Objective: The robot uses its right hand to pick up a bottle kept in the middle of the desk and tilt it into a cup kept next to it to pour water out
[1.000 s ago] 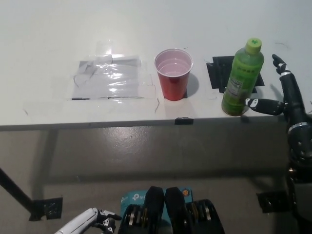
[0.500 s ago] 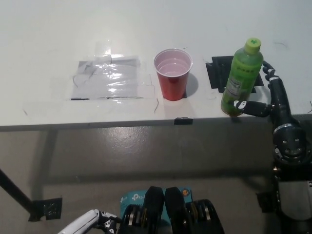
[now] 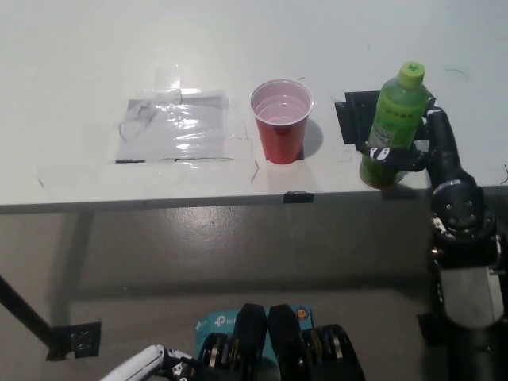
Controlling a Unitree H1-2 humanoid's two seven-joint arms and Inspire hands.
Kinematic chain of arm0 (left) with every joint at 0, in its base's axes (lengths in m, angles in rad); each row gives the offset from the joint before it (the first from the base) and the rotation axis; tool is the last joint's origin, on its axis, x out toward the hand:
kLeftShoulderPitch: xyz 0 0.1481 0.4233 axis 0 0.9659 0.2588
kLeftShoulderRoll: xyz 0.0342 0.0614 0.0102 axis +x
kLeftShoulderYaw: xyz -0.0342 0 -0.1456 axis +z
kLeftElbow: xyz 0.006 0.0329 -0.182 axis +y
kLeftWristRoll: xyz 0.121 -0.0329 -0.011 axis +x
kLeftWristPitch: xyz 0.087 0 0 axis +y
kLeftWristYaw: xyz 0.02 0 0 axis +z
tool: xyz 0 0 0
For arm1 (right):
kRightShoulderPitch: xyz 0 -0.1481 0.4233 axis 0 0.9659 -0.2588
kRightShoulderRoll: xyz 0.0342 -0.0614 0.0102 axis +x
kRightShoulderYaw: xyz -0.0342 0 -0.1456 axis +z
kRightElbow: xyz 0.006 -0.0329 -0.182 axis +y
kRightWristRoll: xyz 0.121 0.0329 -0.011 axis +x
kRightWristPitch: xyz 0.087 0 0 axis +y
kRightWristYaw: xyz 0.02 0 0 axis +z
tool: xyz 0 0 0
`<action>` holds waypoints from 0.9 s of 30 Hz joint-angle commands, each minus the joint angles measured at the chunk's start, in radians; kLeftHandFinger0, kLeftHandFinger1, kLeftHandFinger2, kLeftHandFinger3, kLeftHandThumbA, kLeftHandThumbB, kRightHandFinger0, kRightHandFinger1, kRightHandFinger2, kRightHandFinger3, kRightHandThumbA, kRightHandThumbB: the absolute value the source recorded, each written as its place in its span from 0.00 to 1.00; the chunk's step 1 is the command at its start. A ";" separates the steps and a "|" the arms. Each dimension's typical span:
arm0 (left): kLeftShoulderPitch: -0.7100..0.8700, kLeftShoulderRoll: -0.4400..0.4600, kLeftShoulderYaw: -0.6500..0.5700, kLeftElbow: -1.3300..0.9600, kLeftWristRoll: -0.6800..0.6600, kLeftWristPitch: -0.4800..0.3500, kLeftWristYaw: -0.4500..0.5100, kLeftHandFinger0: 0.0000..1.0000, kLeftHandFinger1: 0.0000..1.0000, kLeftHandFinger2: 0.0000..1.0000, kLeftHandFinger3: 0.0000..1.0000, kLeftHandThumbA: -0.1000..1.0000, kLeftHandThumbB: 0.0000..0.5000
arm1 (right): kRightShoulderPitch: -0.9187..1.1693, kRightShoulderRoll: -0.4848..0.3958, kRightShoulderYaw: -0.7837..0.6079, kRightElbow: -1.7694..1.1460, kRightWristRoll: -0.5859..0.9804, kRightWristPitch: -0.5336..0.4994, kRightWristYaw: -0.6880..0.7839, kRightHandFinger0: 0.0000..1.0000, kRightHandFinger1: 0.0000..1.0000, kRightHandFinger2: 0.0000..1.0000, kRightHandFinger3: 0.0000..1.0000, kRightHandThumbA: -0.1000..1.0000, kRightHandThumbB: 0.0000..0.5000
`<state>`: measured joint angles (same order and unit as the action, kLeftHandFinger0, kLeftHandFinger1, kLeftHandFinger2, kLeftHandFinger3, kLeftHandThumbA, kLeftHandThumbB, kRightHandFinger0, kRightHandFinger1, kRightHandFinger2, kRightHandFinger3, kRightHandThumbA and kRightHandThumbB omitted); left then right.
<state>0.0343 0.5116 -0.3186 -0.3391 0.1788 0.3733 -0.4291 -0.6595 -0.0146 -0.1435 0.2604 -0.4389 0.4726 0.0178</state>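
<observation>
The green bottle stands upright on the tabletop just right of the red cup, the black right hand wrapping its lower body from the right, grip apparently closing.

This looks like a robotics lab or test room rather than a home. The plain white table carries position marks: a patch of clear tape stuck flat on its top, a square of black tape under the bottle's spot, and a small black tab at the front edge. Below, the floor is bare grey concrete, with more black tape stuck on it beside a dark strut.
</observation>
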 commanded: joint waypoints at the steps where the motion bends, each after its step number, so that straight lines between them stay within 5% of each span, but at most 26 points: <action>1: -0.002 0.006 0.000 -0.022 0.002 0.006 -0.020 0.80 0.74 0.80 1.00 1.00 0.80 | -0.089 -0.010 -0.030 0.099 0.044 -0.009 -0.107 1.00 1.00 1.00 1.00 0.98 1.00; 8: -0.010 0.000 -0.013 -0.015 0.010 -0.003 -0.031 0.80 0.74 0.80 1.00 1.00 0.81 | -0.109 0.020 -0.076 0.183 0.144 -0.069 -0.130 1.00 1.00 1.00 1.00 0.92 0.99; 9: -0.011 0.001 -0.014 -0.015 0.014 -0.007 -0.030 0.80 0.73 0.79 1.00 1.00 0.81 | -0.107 0.027 -0.080 0.184 0.157 -0.088 -0.136 1.00 1.00 1.00 1.00 0.86 0.88; 10: -0.011 0.002 -0.015 -0.016 0.016 -0.008 -0.029 0.80 0.73 0.79 1.00 1.00 0.81 | -0.107 0.029 -0.080 0.185 0.165 -0.097 -0.141 1.00 1.00 1.00 1.00 0.86 0.87; 11: -0.007 -0.001 -0.017 -0.016 0.013 -0.003 -0.032 0.79 0.73 0.79 1.00 1.00 0.81 | -0.103 0.048 -0.102 0.203 0.186 -0.156 -0.186 0.83 0.93 1.00 1.00 0.68 0.60; 12: -0.007 -0.001 -0.016 -0.017 0.011 0.000 -0.032 0.79 0.73 0.79 1.00 1.00 0.81 | -0.104 0.050 -0.102 0.209 0.183 -0.163 -0.202 0.53 0.67 0.94 1.00 0.67 0.51; 13: -0.009 0.000 -0.018 -0.008 0.017 -0.011 -0.030 0.80 0.73 0.79 1.00 1.00 0.83 | -0.105 0.064 -0.109 0.239 0.184 -0.240 -0.258 0.43 0.51 0.66 1.00 0.52 0.03; 14: -0.010 0.000 -0.019 -0.009 0.018 -0.011 -0.032 0.80 0.73 0.79 1.00 1.00 0.83 | -0.102 0.064 -0.110 0.236 0.185 -0.241 -0.259 0.35 0.41 0.55 1.00 0.50 0.00; 15: -0.012 0.002 -0.021 -0.012 0.020 -0.003 -0.037 0.79 0.73 0.79 1.00 1.00 0.85 | -0.102 0.074 -0.114 0.247 0.186 -0.290 -0.294 0.09 0.12 0.22 1.00 0.42 0.00; 16: -0.012 0.002 -0.019 -0.011 0.016 -0.009 -0.037 0.79 0.73 0.79 1.00 1.00 0.84 | -0.103 0.080 -0.117 0.255 0.196 -0.352 -0.315 0.00 0.01 0.03 1.00 0.06 0.00; 17: -0.011 0.001 -0.018 -0.009 0.018 -0.014 -0.034 0.78 0.72 0.79 1.00 1.00 0.85 | -0.106 0.084 -0.124 0.259 0.211 -0.407 -0.324 0.00 0.00 0.00 0.91 0.00 0.00; 19: -0.012 0.000 -0.019 -0.013 0.019 -0.004 -0.034 0.81 0.74 0.78 1.00 1.00 0.85 | -0.107 0.071 -0.100 0.252 0.189 -0.433 -0.328 0.00 0.00 0.00 0.51 0.00 0.00; 23: -0.014 0.001 -0.022 -0.011 0.024 -0.011 -0.034 0.84 0.73 0.78 1.00 1.00 0.83 | -0.114 0.050 -0.063 0.252 0.144 -0.486 -0.365 0.00 0.00 0.00 0.35 0.00 0.00; 27: -0.014 0.005 -0.023 -0.006 0.021 -0.012 -0.038 0.84 0.74 0.79 1.00 1.00 0.84 | -0.105 0.010 -0.031 0.238 0.115 -0.517 -0.358 0.00 0.00 0.00 0.31 0.00 0.00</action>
<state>0.0330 0.5050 -0.3368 -0.3376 0.1841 0.3740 -0.4514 -0.7035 0.0369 -0.2288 0.5424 -0.3030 0.2214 -0.2355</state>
